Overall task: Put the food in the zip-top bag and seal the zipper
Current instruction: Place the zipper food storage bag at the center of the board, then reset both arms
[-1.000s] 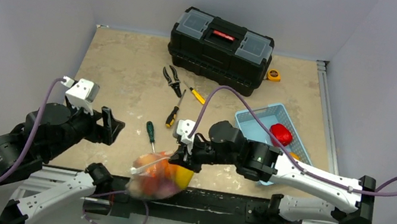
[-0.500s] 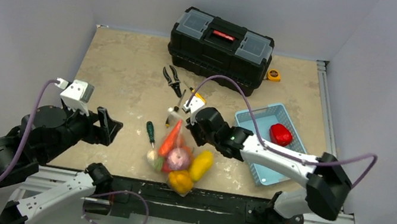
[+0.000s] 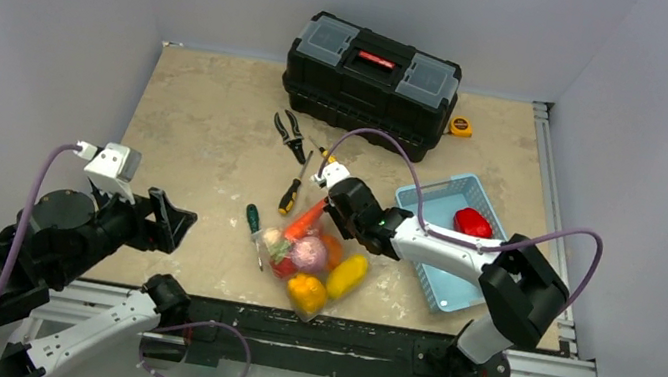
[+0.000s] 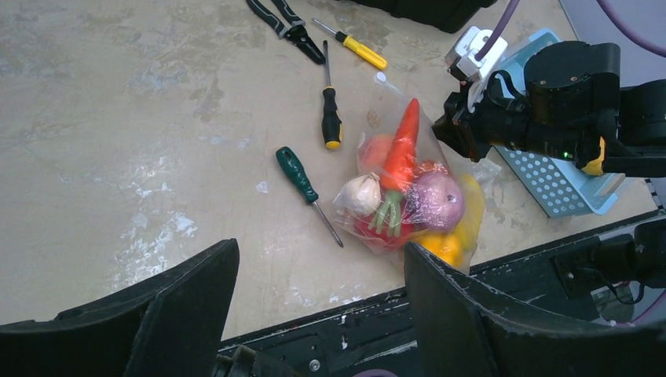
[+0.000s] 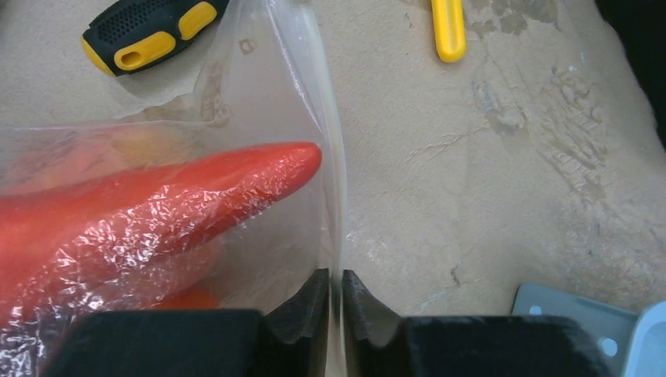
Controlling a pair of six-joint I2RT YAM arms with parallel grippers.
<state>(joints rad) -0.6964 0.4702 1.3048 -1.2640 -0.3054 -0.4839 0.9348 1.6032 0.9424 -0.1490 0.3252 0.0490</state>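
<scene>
Left hand [image 4: 320, 259] at the near edge, jaws wide, nothing between them. Zip-top bag [image 3: 308, 265] lies on the bench [image 3: 209, 118] just beyond, the food [image 4: 436, 200] inside, carrot [image 5: 157, 208] pointing away. Right hand [image 5: 334, 302] is pinched narrow on the zipper [image 5: 335, 196] at the bag's far end. Green-handled screwdriver [image 3: 253, 221] just left of the bag. Blue basket [image 4: 558, 188] right. Toolbox [image 3: 370, 83] at back.
</scene>
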